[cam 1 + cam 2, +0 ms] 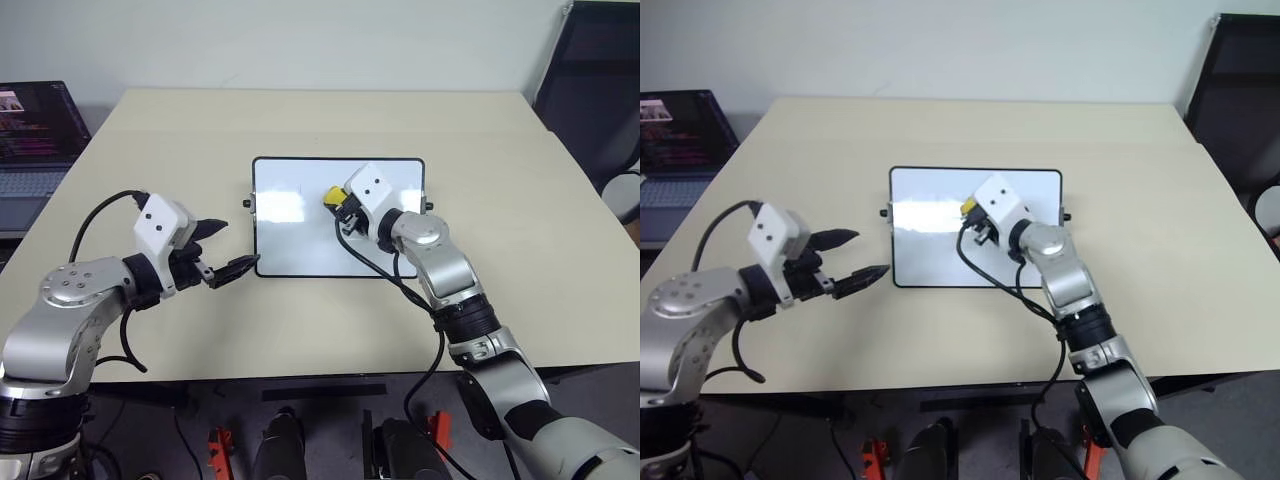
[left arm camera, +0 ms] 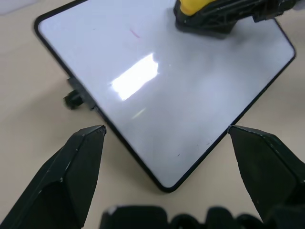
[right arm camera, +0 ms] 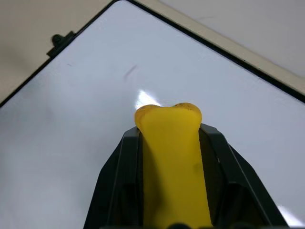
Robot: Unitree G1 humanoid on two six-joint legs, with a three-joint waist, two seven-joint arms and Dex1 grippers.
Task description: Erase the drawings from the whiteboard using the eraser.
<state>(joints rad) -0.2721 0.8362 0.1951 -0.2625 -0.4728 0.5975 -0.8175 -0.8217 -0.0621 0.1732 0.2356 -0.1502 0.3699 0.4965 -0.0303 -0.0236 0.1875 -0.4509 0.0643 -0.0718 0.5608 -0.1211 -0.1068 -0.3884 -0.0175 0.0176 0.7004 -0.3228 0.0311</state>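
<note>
**Inspector:** Where is the whiteboard (image 1: 300, 235)?

**Assistant:** Flat at the middle of the beige counter (image 1: 520, 230). One faint reddish stroke (image 2: 135, 33) remains of the drawings, near the board's far left part.

**Inspector:** The eraser (image 1: 331, 195)?

**Assistant:** Over the board's upper middle, pinched between the right gripper's (image 3: 171, 157) fingers, which are pressed against its yellow sides.

**Inspector:** The left gripper (image 1: 222, 250)?

**Assistant:** Fingers spread and empty, just beside the board's near left corner. A laptop (image 1: 35, 140) stands off the counter's left edge.
</note>
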